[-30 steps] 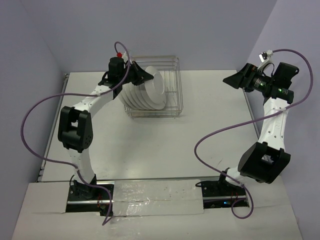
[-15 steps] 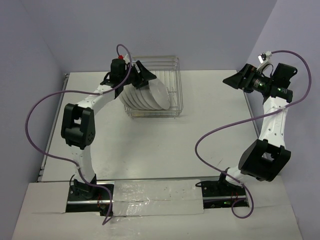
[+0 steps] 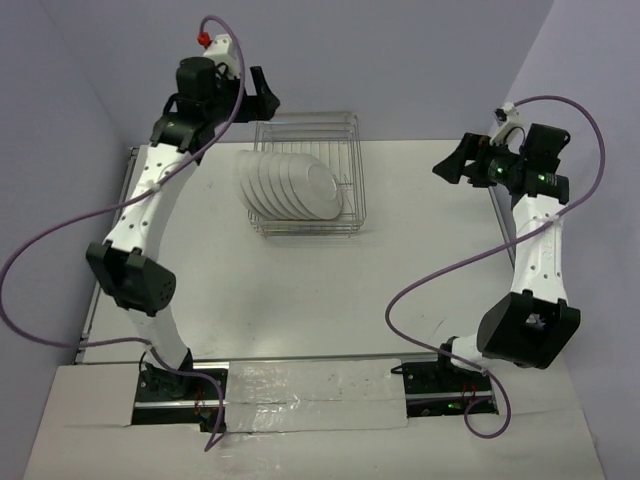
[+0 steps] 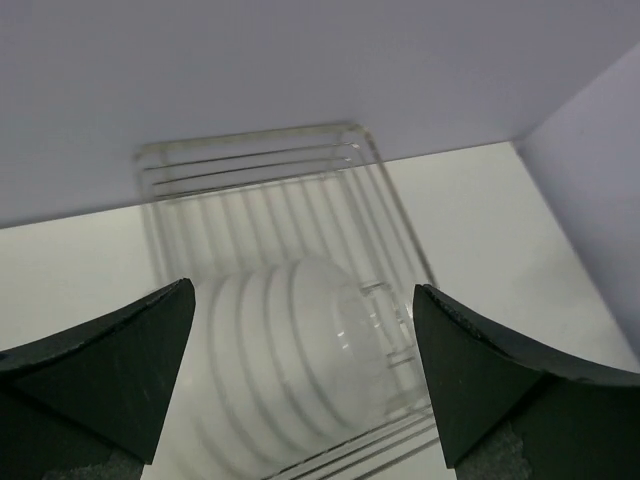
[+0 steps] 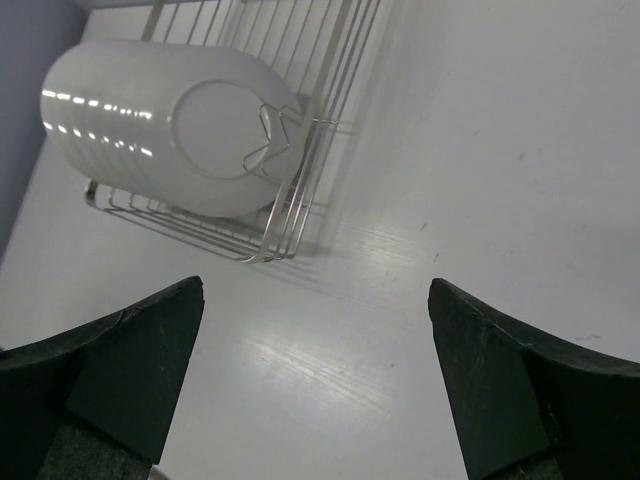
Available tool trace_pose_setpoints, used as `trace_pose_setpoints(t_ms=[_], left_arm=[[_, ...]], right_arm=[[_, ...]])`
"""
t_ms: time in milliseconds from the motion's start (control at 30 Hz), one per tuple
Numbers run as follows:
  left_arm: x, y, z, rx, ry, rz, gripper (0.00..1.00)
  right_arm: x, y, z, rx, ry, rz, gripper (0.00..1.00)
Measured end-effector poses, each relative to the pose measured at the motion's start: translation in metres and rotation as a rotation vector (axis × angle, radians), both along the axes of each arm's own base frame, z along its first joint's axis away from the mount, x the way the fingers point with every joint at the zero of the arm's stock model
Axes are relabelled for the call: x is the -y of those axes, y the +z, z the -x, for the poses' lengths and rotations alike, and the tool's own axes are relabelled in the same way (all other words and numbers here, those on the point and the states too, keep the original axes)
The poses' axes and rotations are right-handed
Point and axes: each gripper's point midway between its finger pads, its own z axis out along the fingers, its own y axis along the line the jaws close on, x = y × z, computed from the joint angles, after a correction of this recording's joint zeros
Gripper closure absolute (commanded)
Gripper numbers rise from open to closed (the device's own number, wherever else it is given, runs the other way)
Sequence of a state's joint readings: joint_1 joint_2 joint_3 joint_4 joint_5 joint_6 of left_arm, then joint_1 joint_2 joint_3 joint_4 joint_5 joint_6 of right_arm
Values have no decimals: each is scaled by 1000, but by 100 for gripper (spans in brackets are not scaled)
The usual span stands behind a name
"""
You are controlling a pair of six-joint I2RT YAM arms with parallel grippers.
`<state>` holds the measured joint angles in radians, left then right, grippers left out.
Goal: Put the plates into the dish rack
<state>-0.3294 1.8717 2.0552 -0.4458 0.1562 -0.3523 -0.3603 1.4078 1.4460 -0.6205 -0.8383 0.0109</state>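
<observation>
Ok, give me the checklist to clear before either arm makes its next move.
1. left jaws open, holding nothing: ok.
2. left jaws clear of the dish rack, up beyond its far left corner: ok.
3. right jaws open and empty, off to the rack's right: ok.
4. the plates on edge in a row inside the rack: ok.
5. Each plate seated between its own prongs: cannot tell.
6. No plate lying loose on the table: ok.
</observation>
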Motion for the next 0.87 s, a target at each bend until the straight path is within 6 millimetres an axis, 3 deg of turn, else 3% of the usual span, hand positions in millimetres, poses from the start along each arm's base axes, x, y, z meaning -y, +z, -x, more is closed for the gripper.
trace_pose_setpoints(t_ms=[67,167,267,367,467,567,633,867], left_arm=[[-26,25,15,61,30,-76,1],[-74,34,42,78,77,-144,1],[-129,-1,61,-16,170,-179,1],[-165,-55,68,-144,255,-212,1],[-181,-119,84,-291,286,-250,1],[-188,-162,105,-393,293,-273,1],[-190,-168,111,-409,297,-278,1],[-189,-141,109,-319,308,-260,1]], right_arm=[[-11,2,1,25,7,77,0],[-31,2,8,53,31,164,0],[-44,-4,11,50,47,209,0],[-43,-17,9,22,23,233,0],[-39,-50,9,-39,-4,255,0],[-40,-80,12,-109,-14,274,0],[-41,-90,12,-133,-20,280,0],[-39,-88,4,-111,-50,300,0]])
